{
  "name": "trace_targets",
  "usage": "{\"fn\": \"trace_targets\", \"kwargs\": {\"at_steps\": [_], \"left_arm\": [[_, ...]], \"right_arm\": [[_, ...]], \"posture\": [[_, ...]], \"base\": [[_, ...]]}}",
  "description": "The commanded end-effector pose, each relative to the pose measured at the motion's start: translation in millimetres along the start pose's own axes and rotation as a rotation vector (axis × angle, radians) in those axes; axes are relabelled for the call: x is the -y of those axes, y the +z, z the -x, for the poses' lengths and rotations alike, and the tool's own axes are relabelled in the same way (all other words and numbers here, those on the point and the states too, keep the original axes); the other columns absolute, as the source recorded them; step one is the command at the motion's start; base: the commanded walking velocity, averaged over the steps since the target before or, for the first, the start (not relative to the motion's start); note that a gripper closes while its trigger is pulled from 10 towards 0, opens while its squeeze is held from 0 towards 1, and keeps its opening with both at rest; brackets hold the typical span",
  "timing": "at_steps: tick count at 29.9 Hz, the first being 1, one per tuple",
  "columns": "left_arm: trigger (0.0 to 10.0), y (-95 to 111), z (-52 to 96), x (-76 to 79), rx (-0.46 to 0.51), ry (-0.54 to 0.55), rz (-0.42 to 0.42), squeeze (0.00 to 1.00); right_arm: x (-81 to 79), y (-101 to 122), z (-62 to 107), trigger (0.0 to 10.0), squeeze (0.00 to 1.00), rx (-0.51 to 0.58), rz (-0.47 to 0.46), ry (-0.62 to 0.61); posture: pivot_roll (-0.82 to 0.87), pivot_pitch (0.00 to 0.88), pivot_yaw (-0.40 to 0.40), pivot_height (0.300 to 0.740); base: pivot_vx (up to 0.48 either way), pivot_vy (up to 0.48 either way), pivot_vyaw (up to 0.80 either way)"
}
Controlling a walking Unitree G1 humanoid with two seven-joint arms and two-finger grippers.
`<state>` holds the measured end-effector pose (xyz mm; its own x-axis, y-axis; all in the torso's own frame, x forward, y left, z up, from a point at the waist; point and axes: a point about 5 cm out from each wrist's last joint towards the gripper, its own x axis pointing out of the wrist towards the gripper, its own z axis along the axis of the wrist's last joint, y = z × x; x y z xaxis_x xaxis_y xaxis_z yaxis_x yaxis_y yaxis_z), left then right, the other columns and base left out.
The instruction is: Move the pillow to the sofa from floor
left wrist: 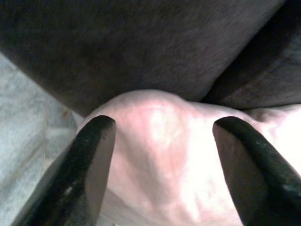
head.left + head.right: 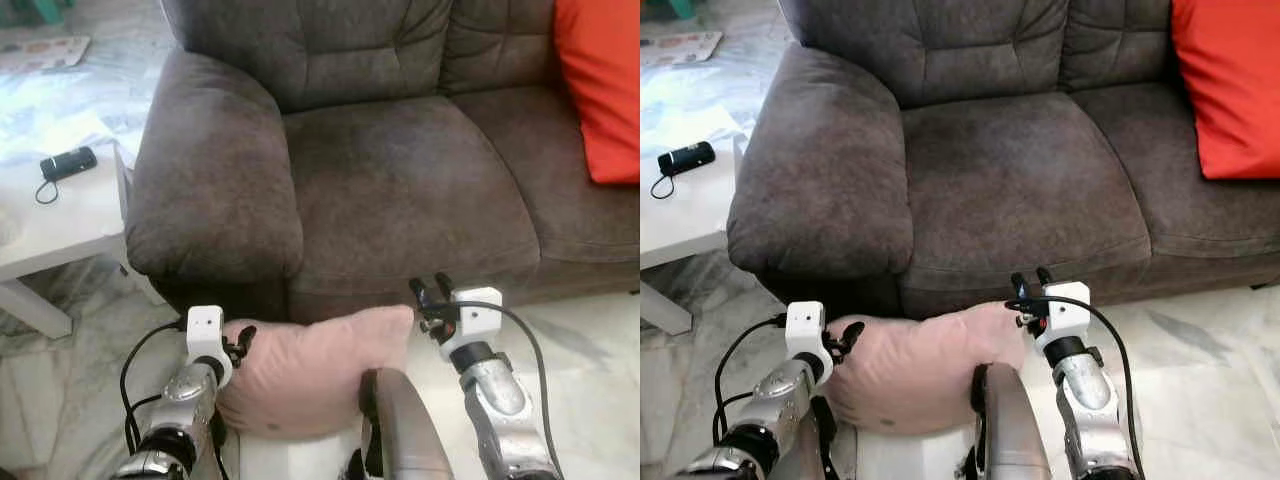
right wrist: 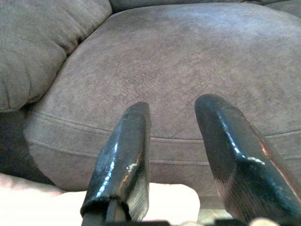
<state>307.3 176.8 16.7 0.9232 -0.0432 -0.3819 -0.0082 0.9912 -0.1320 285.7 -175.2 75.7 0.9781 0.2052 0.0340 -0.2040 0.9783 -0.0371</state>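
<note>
Pillow [image 2: 310, 375] lying between both arms below sofa [image 2: 400, 190] front | left gripper [image 1: 160, 160] jaws wide, straddling its corner | right gripper [image 3: 171, 155] jaws parted, empty, bracing for lift.

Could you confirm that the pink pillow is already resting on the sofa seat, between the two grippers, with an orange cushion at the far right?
Not quite: the pink pillow is below the sofa seat, in front of its base, as the left eye view shows. The rest holds: the left gripper and right gripper flank it, and the orange cushion sits at the far right.
</note>
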Motion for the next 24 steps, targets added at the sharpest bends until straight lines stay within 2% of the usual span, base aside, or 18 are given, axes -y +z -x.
{"fn": "trace_targets", "kwargs": {"at_steps": [1, 13, 14, 15, 20, 24], "left_arm": [[10.0, -3.7, 1.5, -5.5, -0.008, 0.028, 0.025, 1.0], [10.0, 2.8, -1.6, -10.8, 0.008, 0.097, 0.019, 1.0], [10.0, 4.2, -2.1, -9.8, 0.019, 0.098, 0.033, 0.78], [10.0, 4.8, -2.5, -9.5, 0.021, 0.1, 0.045, 0.0], [10.0, 9.5, -4.9, -8.9, 0.028, 0.118, 0.064, 0.0], [10.0, 16.0, -8.1, -6.0, 0.04, 0.113, 0.097, 0.0]], "right_arm": [[-0.6, 2.0, 2.7, 10.0, 0.0, 0.002, -0.001, 0.008], [2.5, 16.4, 11.4, 10.0, 0.0, 0.026, 0.009, 0.028], [3.0, 18.1, 13.3, 10.0, 0.0, 0.027, 0.01, 0.029], [3.1, 19.0, 14.1, 10.0, 0.0, 0.027, 0.011, 0.03], [4.4, 25.2, 18.9, 10.0, 0.0, 0.033, 0.017, 0.035], [7.0, 41.2, 22.6, 10.0, 0.0, 0.072, 0.024, 0.037]], "posture": [[-0.11, 0.24, -0.03, 0.518], [-0.15, 0.305, -0.048, 0.518], [-0.16, 0.311, -0.051, 0.518], [-0.16, 0.313, -0.052, 0.518], [-0.19, 0.335, -0.059, 0.518], [-0.21, 0.347, -0.064, 0.518]], "base": [[0.0, 0.0, 0.0], [0.0, 0.0, 0.0], [0.0, 0.0, 0.0], [0.0, 0.0, 0.0], [0.0, 0.0, 0.0], [0.0, 0.0, 0.0]]}}
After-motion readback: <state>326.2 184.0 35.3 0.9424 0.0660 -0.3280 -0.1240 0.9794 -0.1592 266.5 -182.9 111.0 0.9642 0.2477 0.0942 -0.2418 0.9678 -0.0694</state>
